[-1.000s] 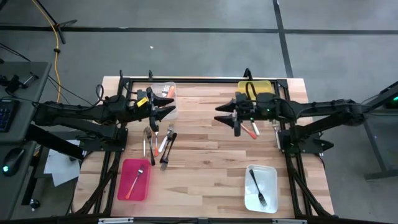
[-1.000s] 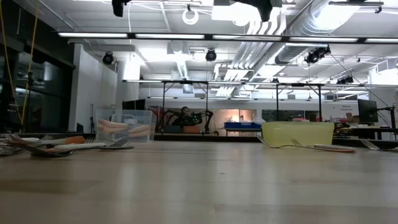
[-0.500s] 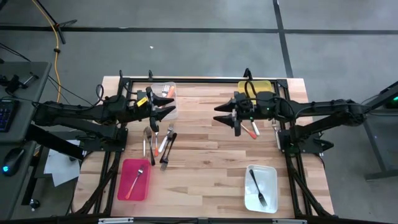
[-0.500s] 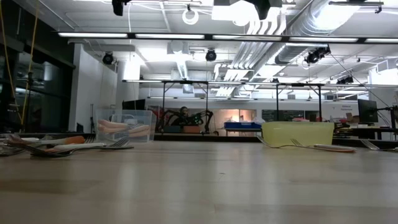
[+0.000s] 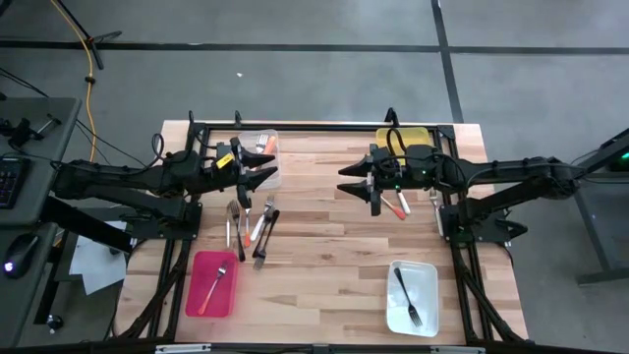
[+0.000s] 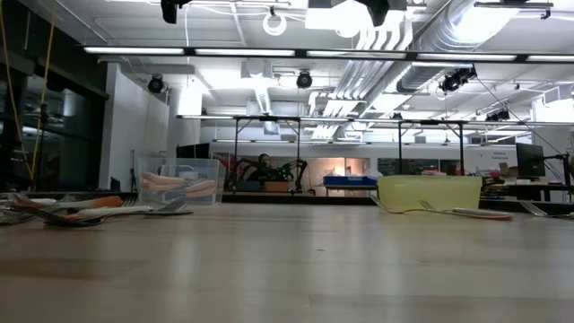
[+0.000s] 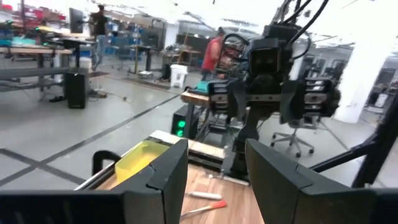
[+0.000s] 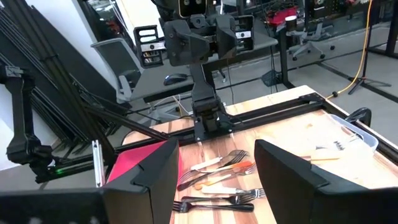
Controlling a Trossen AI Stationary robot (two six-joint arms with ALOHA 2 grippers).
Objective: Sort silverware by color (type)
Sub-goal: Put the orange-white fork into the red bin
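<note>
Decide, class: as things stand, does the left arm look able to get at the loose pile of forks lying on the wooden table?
Probably yes. The left gripper hangs with open jaws beside the loose pile of forks, and nothing lies between them.

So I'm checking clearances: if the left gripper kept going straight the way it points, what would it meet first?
Probably the right gripper, which faces the open left gripper across the bare table; nothing shows between them, though their heights are unclear.

Wooden table (image 5: 324, 246), loose forks (image 5: 253, 224), red bin (image 5: 212, 283), white bin (image 5: 413, 298)
</note>
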